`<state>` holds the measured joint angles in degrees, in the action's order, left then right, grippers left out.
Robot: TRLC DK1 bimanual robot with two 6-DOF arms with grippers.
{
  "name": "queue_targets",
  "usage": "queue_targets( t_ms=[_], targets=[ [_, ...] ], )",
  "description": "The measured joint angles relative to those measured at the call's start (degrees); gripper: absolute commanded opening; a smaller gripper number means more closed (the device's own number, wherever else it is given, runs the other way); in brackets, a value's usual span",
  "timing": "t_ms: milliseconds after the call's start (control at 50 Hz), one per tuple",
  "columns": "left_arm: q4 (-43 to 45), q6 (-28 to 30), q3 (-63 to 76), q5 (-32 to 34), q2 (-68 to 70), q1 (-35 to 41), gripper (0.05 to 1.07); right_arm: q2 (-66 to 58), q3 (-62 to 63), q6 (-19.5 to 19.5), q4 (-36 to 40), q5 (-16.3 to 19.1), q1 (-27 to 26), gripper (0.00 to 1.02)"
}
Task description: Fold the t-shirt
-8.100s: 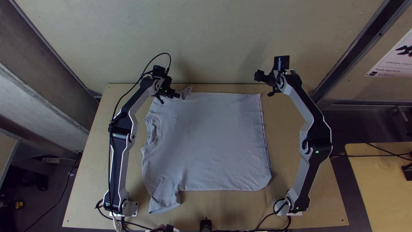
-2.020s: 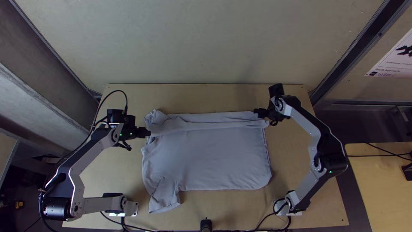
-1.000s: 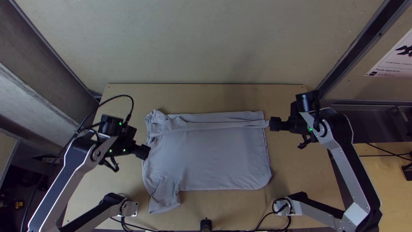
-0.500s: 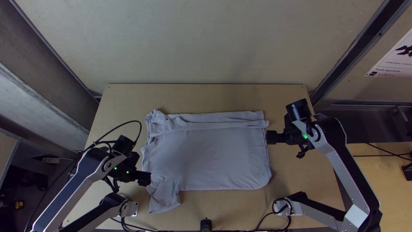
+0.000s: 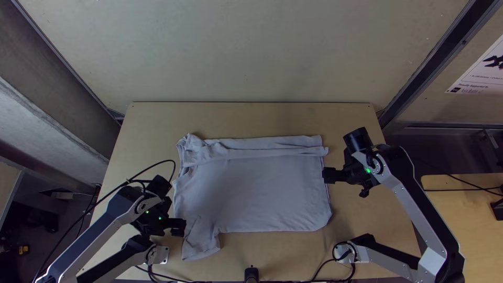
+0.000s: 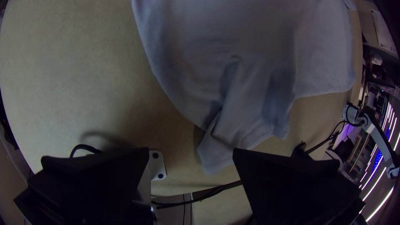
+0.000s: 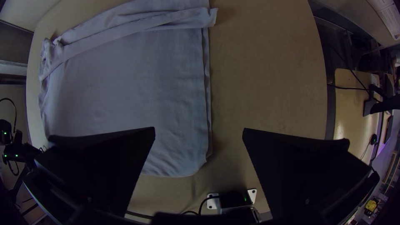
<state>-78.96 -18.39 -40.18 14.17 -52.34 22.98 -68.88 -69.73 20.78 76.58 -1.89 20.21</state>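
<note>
Top view dim; soft shadows on wooden table (image 5: 262,118) beside t-shirt (image 5: 251,188). Wrist views dim too — table edges bowed, corners near black. White light strips (image 6: 380,204) glare in left wrist view.

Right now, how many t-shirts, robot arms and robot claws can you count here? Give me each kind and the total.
T-shirt: 1, the pale grey t-shirt
Robot arms: 2, the left arm and right arm
Claws: 2, the left claw and right claw
Total: 5
</note>
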Motion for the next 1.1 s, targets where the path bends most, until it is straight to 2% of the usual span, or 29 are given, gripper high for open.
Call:
queue_targets(
  t_ms=[500,860,900,1100],
  targets=[
    [8.72,-6.54,4.79,-0.02,-5.92,7.32,0.96,0.00,1.57,0.04,0.00,1.46,-0.02,0.95],
    [10.80,-7.13,4.83,-1.57,-10.95,10.64,0.95,0.00,1.88,0.04,-0.63,1.99,-0.52,0.95],
    [11.04,-7.10,4.83,-1.92,-11.41,10.82,0.91,0.00,1.88,0.04,-0.66,1.99,-0.70,0.95],
    [11.23,-7.10,4.83,-4.44,-12.33,13.18,0.57,-0.07,1.90,0.02,-0.87,1.99,-0.96,0.95]
  ],
)
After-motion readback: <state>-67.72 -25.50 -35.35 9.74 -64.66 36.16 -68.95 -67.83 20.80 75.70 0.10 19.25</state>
